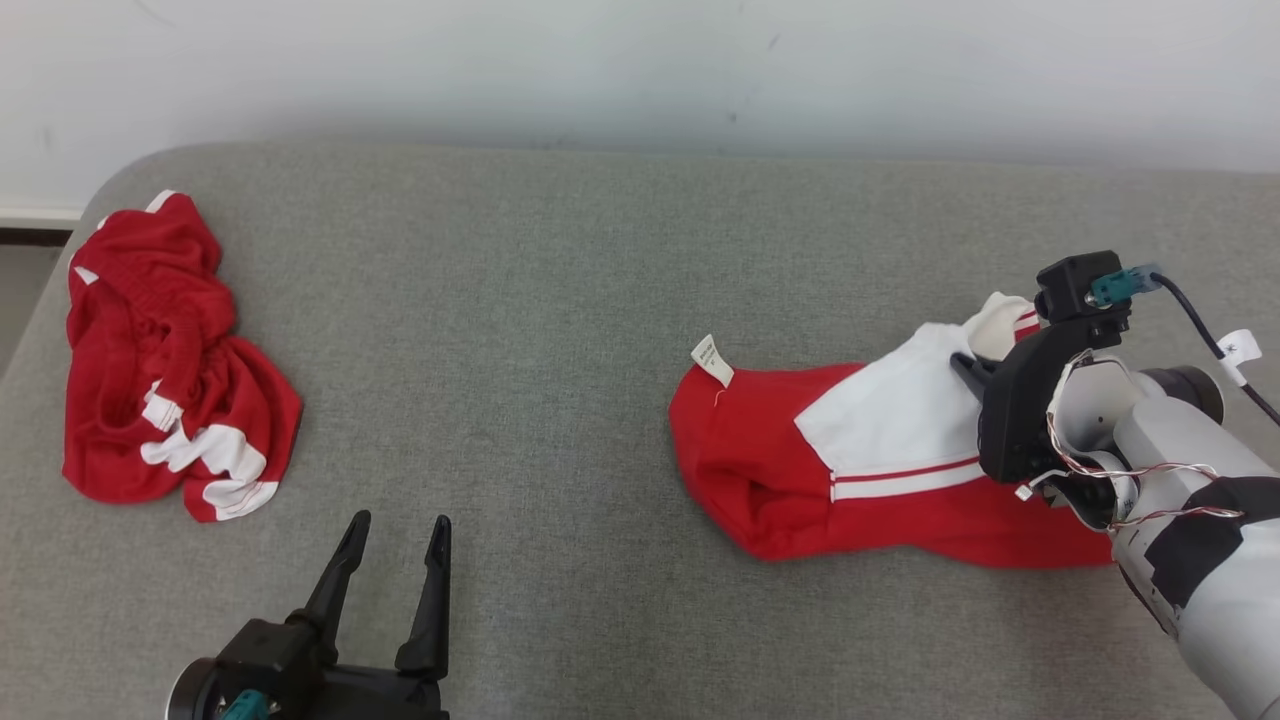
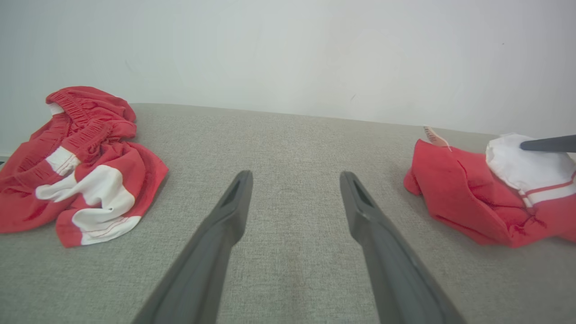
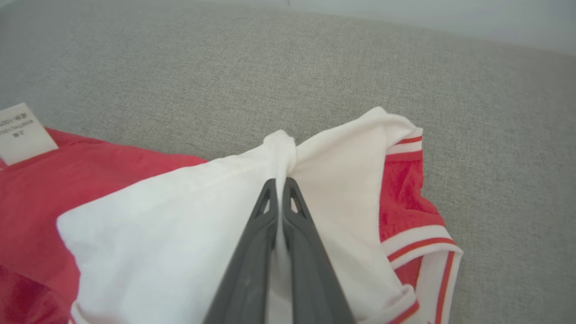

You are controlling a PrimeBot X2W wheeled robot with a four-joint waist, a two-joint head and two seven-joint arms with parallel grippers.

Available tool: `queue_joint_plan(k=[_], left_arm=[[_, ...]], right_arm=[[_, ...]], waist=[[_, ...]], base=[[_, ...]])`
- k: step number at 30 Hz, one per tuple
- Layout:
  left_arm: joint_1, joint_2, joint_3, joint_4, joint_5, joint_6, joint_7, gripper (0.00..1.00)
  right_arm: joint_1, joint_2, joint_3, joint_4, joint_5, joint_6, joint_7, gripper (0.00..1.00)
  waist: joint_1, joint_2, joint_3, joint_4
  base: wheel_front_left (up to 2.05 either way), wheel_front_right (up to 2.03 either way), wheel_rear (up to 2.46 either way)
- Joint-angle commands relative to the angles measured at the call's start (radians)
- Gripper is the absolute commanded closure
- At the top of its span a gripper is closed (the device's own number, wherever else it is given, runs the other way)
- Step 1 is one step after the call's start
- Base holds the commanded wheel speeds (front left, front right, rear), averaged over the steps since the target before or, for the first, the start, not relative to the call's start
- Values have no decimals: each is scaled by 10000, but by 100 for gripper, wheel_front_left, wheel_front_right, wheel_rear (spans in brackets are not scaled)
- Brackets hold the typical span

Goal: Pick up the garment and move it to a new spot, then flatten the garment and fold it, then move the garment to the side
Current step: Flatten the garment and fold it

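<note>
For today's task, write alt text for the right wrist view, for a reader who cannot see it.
The right hand, its two dark fingers pressed together, pinches a fold of white fabric on a red-and-white garment lying on a grey surface. A white label shows at the left edge.

The right end effector touches the red-and-white garment; the left end effector stands open.
</note>
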Motion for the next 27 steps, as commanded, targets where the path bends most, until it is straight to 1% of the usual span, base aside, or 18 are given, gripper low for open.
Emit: queue_joint_plan(k=[1, 3, 5, 10, 14, 16, 20, 22, 23, 24, 27], left_arm=[[-15, 5, 11, 7, -10, 26, -8, 0], [40, 5, 47, 19, -20, 41, -10, 0], [188, 5, 119, 32, -22, 61, -8, 0], [436, 5, 306, -36, -50, 123, -8, 0], [590, 5, 362, -96, -118, 142, -10, 0], [653, 3, 369, -110, -142, 166, -8, 0], [700, 5, 374, -134, -211, 219, -8, 0], [768, 5, 383, -133, -247, 228, -8, 0], [799, 5, 368, -132, -255, 227, -8, 0], [840, 5, 353, -108, -255, 221, -8, 0], [898, 5, 346, -57, -269, 213, -8, 0]], right_arm=[[77, -110, -11, -81, 67, -26, -184, 100], [191, -207, 59, -355, 42, -26, -572, 100], [505, -381, -23, -901, 164, -26, -1096, 100], [1484, -782, -299, -1970, 144, -26, -1739, 100], [2674, -992, -894, -2791, 111, -26, -2135, 100], [3350, -1070, -1263, -3138, -92, -26, -2264, 100], [4780, -805, -2020, -3725, -453, -26, -2149, 100], [5377, -685, -2446, -3900, -920, -26, -2080, 100], [5650, -590, -2703, -4001, -1196, -26, -2116, 65], [5913, -497, -2981, -4070, -1564, -26, -2205, 0], [6593, -35, -3857, -4526, -2570, -26, -2645, 0]], waist=[[0, -1, -107, -84], [0, -1, -228, -159], [0, -1, -420, -333], [0, -1, -723, -718], [0, -1, -888, -998], [0, -1, -971, -1116], [0, -1, -1122, -1334], [0, -1, -1223, -1441], [0, -1, -1257, -1479], [0, -1, -1331, -1513], [0, -1, -1470, -1582]], base=[[0, 0, 0], [0, 0, 0], [0, 0, 0], [0, 0, 0], [0, 0, 0], [0, 0, 0], [0, 0, 0], [0, 0, 0], [0, 0, 0], [0, 0, 0], [0, 0, 0]])
